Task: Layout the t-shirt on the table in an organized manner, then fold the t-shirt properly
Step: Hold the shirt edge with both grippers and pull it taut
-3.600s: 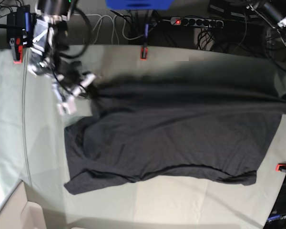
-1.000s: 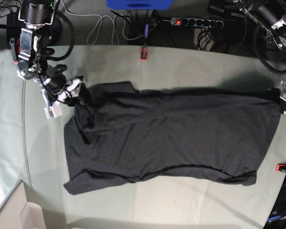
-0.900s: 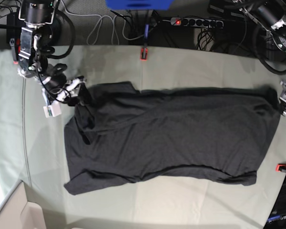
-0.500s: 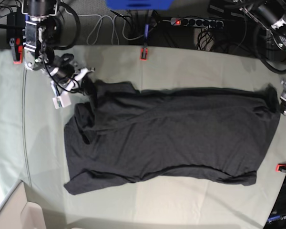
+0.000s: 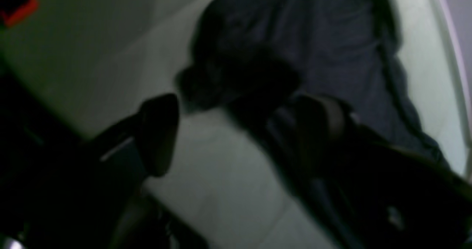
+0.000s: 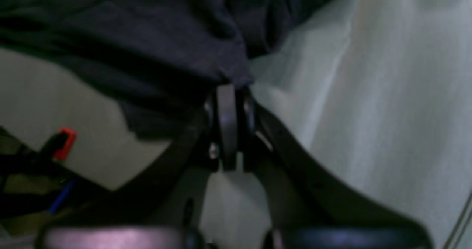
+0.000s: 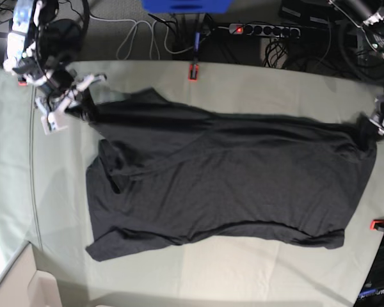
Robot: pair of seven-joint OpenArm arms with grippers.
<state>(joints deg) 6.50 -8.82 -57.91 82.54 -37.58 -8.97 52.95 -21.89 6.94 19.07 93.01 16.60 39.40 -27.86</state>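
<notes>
So 1 t-shirt (image 7: 230,185) on 1 table (image 7: 243,83); right gripper (image 6: 228,94) jaws clamp it, left gripper (image 5: 236,131) jaws apart.

T-shirt (image 7: 230,179) plain black/charcoal, no print showing; table (image 7: 243,275) pale grey-green cloth w/ faint creases; red clamps (image 7: 192,70) at edges; blue box (image 7: 187,5) at top; power strip (image 7: 264,29) dark w/ red lit switch

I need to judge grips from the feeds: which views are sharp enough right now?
Base view: evenly lit and sharp, t-shirt edges clear on the table. Left wrist view: dim, heavily blurred, open left end effector mostly silhouette. Right wrist view: soft, yet right end effector visibly pinches cloth.
</notes>
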